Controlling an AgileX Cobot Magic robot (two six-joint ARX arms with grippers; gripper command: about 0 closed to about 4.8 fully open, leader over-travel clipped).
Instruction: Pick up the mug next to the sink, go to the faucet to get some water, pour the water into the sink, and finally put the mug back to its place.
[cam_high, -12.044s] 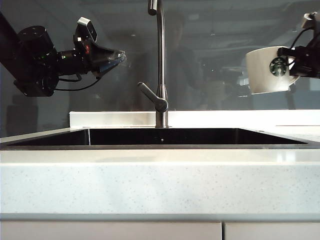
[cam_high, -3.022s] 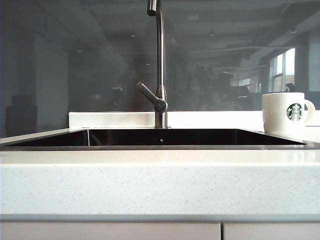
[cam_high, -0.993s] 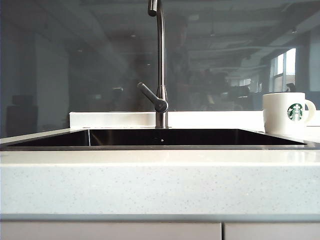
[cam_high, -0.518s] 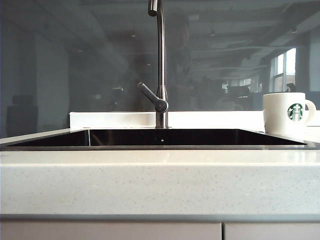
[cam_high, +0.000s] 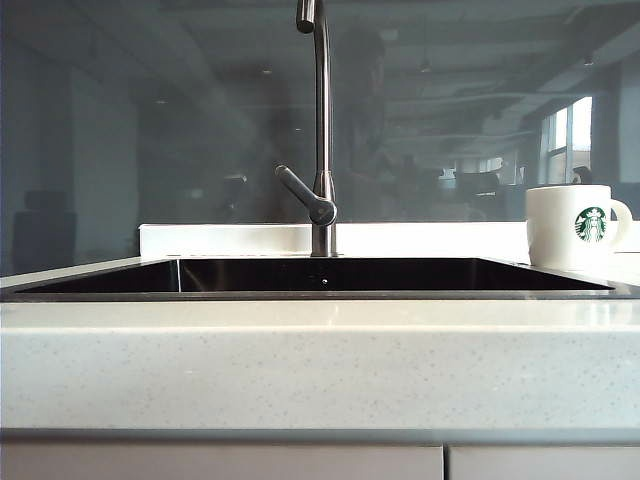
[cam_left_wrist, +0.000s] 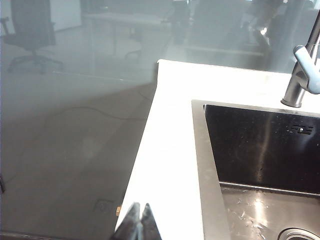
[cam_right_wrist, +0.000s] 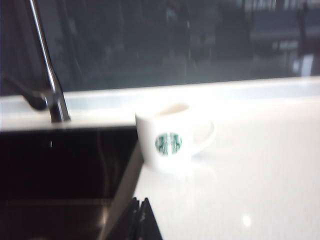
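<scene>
Pale speckled stone counter (cam_high: 320, 360) before dark reflective glass. Sink (cam_high: 320, 292): dark basin, thin steel rim. Faucet (cam_high: 321, 130): slim brushed-steel pipe at the rear edge. Mug (cam_high: 575, 226): glossy white ceramic, upright beside the sink's right rim, apparently returned. Left gripper (cam_left_wrist: 138, 221) near the sink's left rim, right gripper (cam_right_wrist: 138, 216) short of the mug; both clenched, empty.

We've got a white speckled countertop (cam_high: 320, 370) with cabinet fronts (cam_high: 220, 462) below. Behind it there's a dark glass wall (cam_high: 150, 120), and an office chair (cam_left_wrist: 31, 30) beyond it.
</scene>
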